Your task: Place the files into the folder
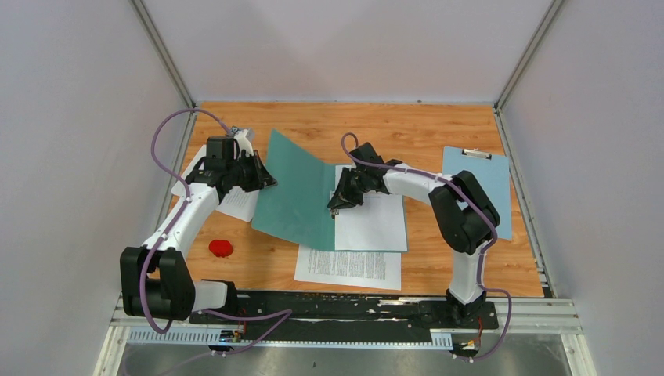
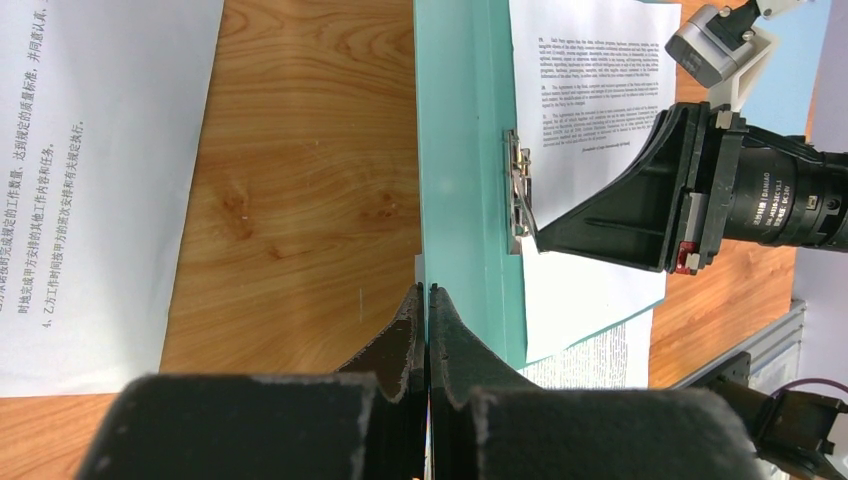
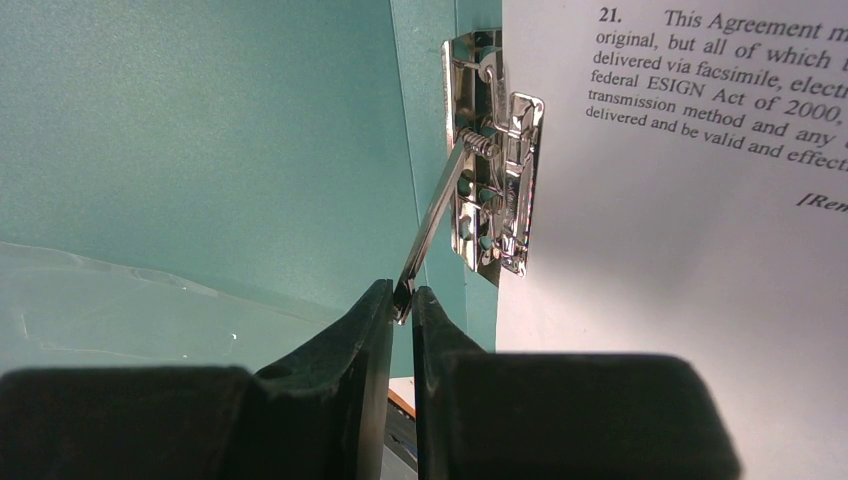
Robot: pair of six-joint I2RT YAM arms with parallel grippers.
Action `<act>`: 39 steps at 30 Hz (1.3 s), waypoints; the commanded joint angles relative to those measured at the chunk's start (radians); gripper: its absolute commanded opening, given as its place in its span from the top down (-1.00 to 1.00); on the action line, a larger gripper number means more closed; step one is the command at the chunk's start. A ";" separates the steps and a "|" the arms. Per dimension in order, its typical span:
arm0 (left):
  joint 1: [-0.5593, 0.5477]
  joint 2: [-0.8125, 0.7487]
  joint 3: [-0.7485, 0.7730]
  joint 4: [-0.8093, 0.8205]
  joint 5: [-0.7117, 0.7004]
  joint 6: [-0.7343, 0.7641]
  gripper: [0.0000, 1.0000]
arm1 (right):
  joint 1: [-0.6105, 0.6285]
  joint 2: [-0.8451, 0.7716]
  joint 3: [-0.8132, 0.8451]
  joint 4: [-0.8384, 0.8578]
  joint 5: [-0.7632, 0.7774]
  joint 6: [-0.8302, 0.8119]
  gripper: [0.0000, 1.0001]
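Top external view has the folder (image 1: 294, 200) lying open in the middle of the table (image 1: 438, 125), its right cover flat and its left cover tilted up. The left gripper (image 1: 262, 178) pinches that cover's outer edge with fingers pressed tight together, most likely so the cover cannot swing back over the spine while the other arm works there. One sheet (image 1: 376, 223) already lies on the right cover, its left edge against the spine. The right gripper (image 1: 337, 205) sits at that spine. Its wrist camera shows the jaws drawn narrow and nipping the tip of the thin wire lever (image 3: 435, 220) that rises slanting from the fastener (image 3: 495, 170). I judge the lever is held to work the clamp over the sheet's edge, though whether it is being raised or pressed down cannot be told. Two more files wait outside: a loose sheet (image 1: 348, 266) just in front of the folder, partly under it, and a side sheet (image 1: 235, 205) beneath the left arm. The folder is thin, matt teal card with plain covers, a clear film on the inside of the raised one, and a small bright metal fastener with a coiled spring.
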 commanded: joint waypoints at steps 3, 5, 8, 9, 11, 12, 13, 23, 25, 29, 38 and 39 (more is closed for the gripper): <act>-0.003 -0.033 0.006 0.036 -0.020 0.009 1.00 | 0.016 -0.021 -0.032 -0.014 0.037 -0.017 0.77; -0.003 -0.034 0.006 0.036 -0.020 0.008 1.00 | 0.018 -0.020 -0.033 -0.027 0.050 -0.027 0.77; -0.003 -0.033 0.006 0.035 -0.020 0.010 1.00 | 0.022 -0.017 -0.040 -0.040 0.066 -0.043 0.79; -0.003 -0.034 0.006 0.035 -0.021 0.010 1.00 | 0.022 -0.017 -0.041 -0.048 0.074 -0.049 0.80; -0.003 -0.033 0.007 0.032 -0.022 0.013 1.00 | 0.024 -0.020 -0.044 -0.061 0.092 -0.057 0.80; -0.003 -0.034 0.007 0.032 -0.022 0.012 1.00 | 0.024 -0.020 -0.045 -0.066 0.100 -0.062 0.80; -0.003 -0.033 0.007 0.032 -0.023 0.012 1.00 | 0.026 -0.021 -0.047 -0.072 0.109 -0.068 0.81; -0.003 -0.032 0.009 0.028 -0.023 0.015 1.00 | 0.032 -0.016 -0.084 -0.097 0.172 -0.108 0.86; -0.003 -0.032 0.009 0.029 -0.023 0.015 1.00 | 0.034 -0.015 -0.085 -0.102 0.182 -0.115 0.86; -0.003 -0.031 0.009 0.026 -0.027 0.016 1.00 | 0.036 -0.014 -0.075 -0.131 0.222 -0.131 0.87; -0.003 -0.029 0.010 0.023 -0.030 0.018 1.00 | 0.054 0.003 -0.101 -0.125 0.268 -0.155 0.87; -0.003 -0.028 0.010 0.022 -0.030 0.018 1.00 | 0.053 0.008 -0.106 -0.122 0.268 -0.157 0.88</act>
